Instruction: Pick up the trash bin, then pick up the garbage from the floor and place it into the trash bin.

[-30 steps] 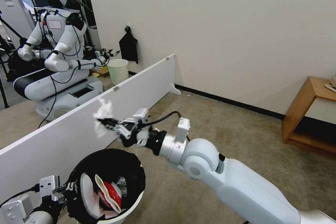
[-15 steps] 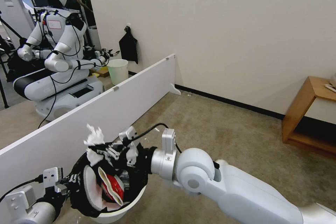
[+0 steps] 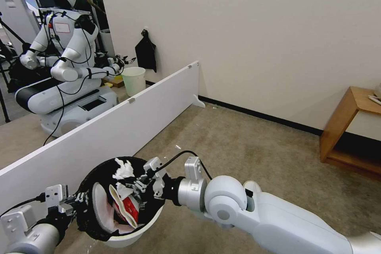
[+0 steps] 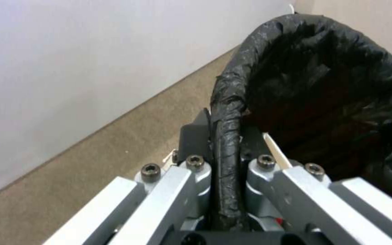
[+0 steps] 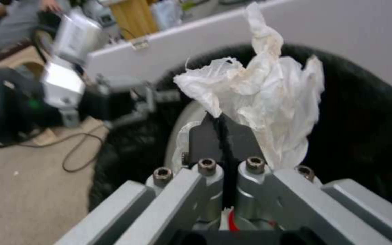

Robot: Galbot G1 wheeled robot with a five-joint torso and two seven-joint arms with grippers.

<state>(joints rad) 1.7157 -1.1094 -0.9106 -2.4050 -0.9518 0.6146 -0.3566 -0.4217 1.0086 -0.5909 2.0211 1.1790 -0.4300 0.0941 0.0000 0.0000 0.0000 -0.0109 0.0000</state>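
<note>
1. Right gripper (image 3: 126, 185), fingers pinched on a white tissue (image 3: 124, 170), hangs over the trash bin (image 3: 131, 235)
2. Left gripper (image 3: 81, 200) clamps the bin's rim
3. Slipper (image 3: 101, 214) and cup (image 3: 129, 210) already binned; tissue unreleased

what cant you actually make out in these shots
- Bottom of the trash bin: in the head view the right gripper, the white tissue it holds and a slipper cover it; in the left wrist view the bag interior is dark.
- What the red item is: partly buried.
- Left gripper: shut on the rim; fingertips hidden by the black bag.
- Background in the right wrist view: blurred.
</note>
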